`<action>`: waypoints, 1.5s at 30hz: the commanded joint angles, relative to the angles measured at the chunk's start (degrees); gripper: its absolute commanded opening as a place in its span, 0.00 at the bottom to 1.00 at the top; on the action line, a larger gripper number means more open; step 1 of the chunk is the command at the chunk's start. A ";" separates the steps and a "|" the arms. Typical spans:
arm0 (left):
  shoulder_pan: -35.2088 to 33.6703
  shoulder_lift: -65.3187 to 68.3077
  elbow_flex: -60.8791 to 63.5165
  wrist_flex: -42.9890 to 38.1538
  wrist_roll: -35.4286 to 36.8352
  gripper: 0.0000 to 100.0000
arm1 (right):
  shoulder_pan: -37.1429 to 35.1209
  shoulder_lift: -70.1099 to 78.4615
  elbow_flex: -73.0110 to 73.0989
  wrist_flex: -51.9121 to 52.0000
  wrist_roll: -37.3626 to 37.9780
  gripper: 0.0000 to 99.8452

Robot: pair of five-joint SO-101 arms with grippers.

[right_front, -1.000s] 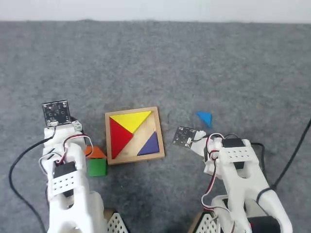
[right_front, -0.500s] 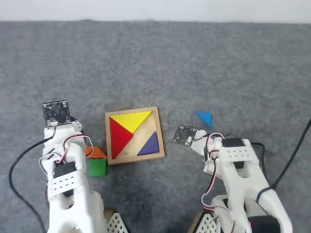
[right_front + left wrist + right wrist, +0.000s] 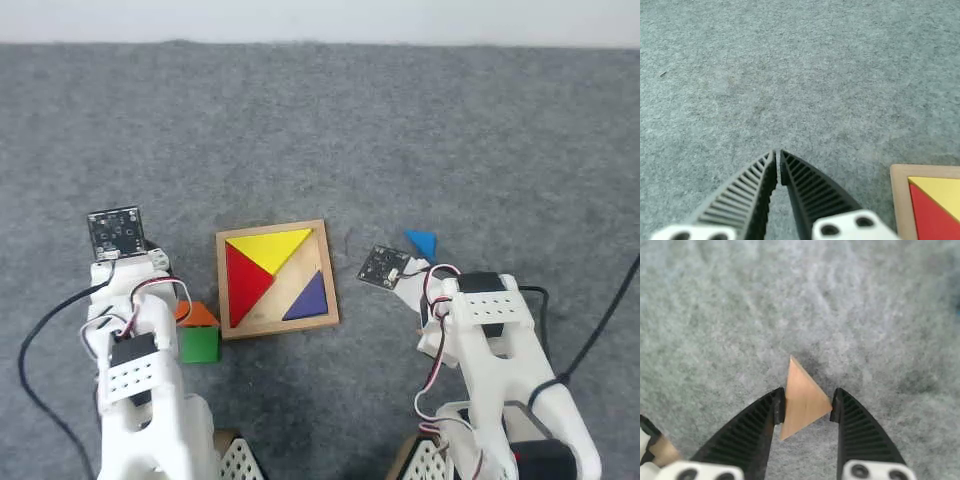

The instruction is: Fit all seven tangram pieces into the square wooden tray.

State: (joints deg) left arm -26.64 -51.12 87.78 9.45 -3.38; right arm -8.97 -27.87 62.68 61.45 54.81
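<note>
Clamping my right jaws on the tan triangle by one corner and the edge opposite, I risk it twisting loose before the tray; my left jaws sit together.

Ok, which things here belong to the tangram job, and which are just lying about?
Job: tray; in it the yellow triangle, red triangle, purple triangle; beside it the orange piece, green piece; blue triangle on the mat; tan triangle in the right gripper.
Just there: mat; cable.
</note>
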 commanded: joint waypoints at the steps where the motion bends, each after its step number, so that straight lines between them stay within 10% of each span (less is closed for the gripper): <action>1: 0.00 -1.93 -0.84 -1.41 -0.44 0.01 | 0.40 -1.01 -5.80 2.51 -1.85 0.14; 12: 0.00 -1.93 -0.84 -1.41 -0.44 0.01 | -1.10 -1.01 -22.77 12.09 -5.54 0.14; 25: -0.09 -1.93 -0.84 -1.41 -0.44 0.01 | -33.19 4.79 -31.21 3.38 -7.03 0.14; 45: -2.55 -1.93 -1.19 -1.76 -0.09 0.01 | -46.02 36.53 -51.25 -0.84 -7.38 0.15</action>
State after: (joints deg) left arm -28.75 -51.12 87.78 9.45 -3.38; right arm -53.36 8.88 14.77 61.71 48.22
